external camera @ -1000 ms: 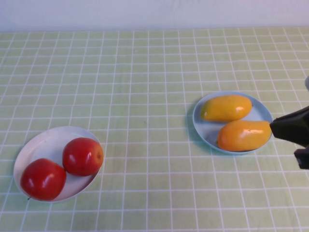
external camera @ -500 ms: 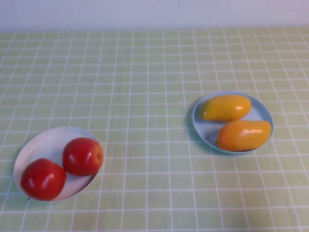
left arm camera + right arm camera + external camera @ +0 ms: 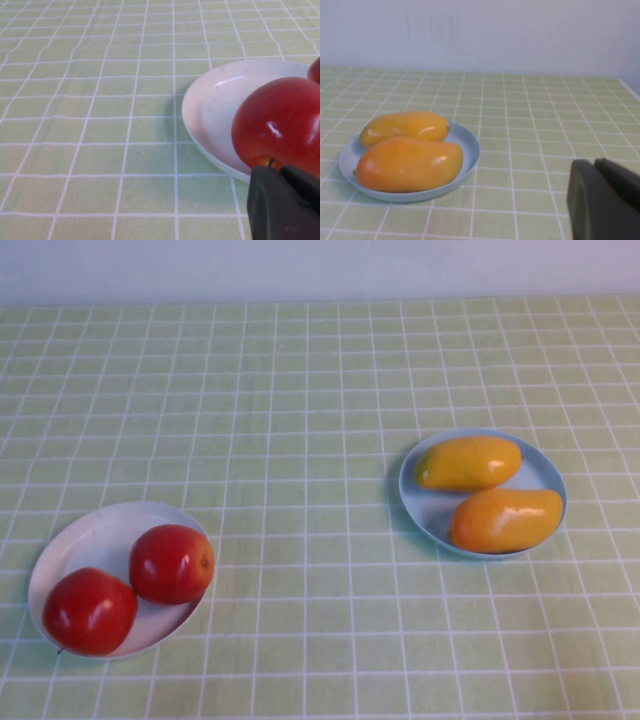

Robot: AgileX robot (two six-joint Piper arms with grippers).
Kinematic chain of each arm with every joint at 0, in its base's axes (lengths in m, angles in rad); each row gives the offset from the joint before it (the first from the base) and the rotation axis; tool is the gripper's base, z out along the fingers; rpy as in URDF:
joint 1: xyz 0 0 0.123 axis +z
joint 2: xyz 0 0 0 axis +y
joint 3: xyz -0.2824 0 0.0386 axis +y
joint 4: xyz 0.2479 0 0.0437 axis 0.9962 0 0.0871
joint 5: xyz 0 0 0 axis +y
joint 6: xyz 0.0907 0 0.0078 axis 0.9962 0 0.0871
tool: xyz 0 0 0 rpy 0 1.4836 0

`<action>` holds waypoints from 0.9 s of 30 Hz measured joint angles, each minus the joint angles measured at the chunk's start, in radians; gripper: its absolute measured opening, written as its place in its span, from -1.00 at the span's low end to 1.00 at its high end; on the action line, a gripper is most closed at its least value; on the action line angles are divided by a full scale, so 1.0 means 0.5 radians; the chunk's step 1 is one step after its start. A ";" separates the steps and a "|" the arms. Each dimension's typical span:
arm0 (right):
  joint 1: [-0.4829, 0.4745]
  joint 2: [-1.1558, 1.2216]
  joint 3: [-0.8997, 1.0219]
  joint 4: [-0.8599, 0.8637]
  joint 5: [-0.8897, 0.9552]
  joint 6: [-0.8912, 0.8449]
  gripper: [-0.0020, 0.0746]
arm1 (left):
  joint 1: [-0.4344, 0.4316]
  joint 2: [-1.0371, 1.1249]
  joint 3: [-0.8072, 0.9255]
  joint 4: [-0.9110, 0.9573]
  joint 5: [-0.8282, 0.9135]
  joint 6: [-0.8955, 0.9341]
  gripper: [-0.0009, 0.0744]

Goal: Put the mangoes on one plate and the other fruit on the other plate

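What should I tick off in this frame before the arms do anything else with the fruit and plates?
1. Both mangoes on the blue plate: ok.
2. Both apples on the white plate: ok.
3. No fruit loose on the tablecloth: ok in the high view.
4. Left gripper shut, holding nothing, close beside an apple at the white plate: ok; contact with the apple cannot tell.
5. Right gripper shut, holding nothing, apart from the blue plate: ok.
6. Both arms out of the high view: ok.
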 joint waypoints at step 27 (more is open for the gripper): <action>0.012 0.000 0.011 -1.110 0.312 1.131 -0.99 | 0.000 0.000 0.000 0.000 0.000 0.000 -0.98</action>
